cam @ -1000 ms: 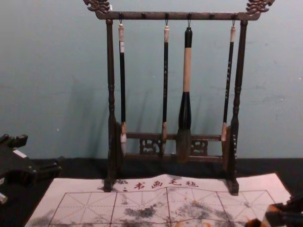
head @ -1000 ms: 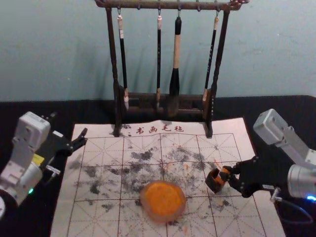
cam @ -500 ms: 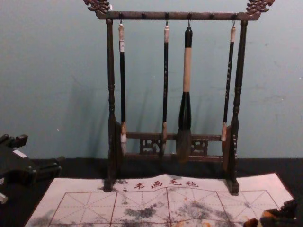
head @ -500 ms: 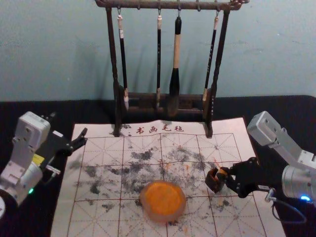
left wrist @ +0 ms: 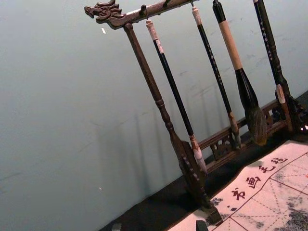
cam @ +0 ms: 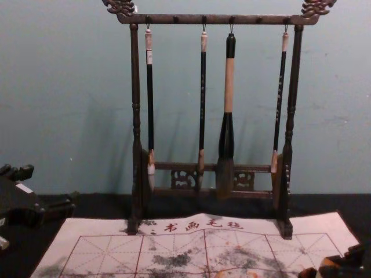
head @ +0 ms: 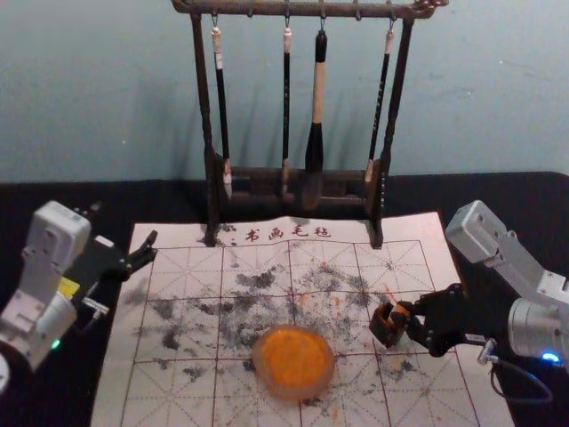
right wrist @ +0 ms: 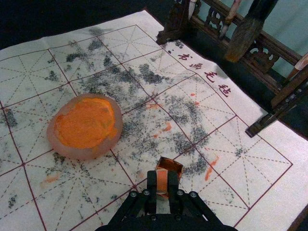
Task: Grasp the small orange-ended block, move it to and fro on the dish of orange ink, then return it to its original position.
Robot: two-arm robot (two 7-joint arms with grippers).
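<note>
On the right of the mat, my right gripper [head: 412, 318] is beside a small dark open box [head: 385, 326], shut on the orange-ended block [head: 402, 309]. In the right wrist view the block [right wrist: 162, 181] is between the fingertips of my right gripper [right wrist: 162, 182], at the near side of the box [right wrist: 171, 165]; its lower part is hard to make out. The dish of orange ink [head: 293, 360] lies to the left, untouched. My left gripper [head: 124, 238] is parked open at the mat's left edge; in its wrist view, the left gripper [left wrist: 159, 227] shows fingertips apart.
A dark wooden rack [head: 211, 142] with several hanging brushes [head: 316, 133] stands along the mat's back edge. The white gridded mat [head: 178, 382], marked with black and orange stains, lies under the dish and box. A wall rises behind.
My right gripper has come down slightly at the box with the block, and its arm has shifted a little to the left. The left arm, dish and box have stayed put.
</note>
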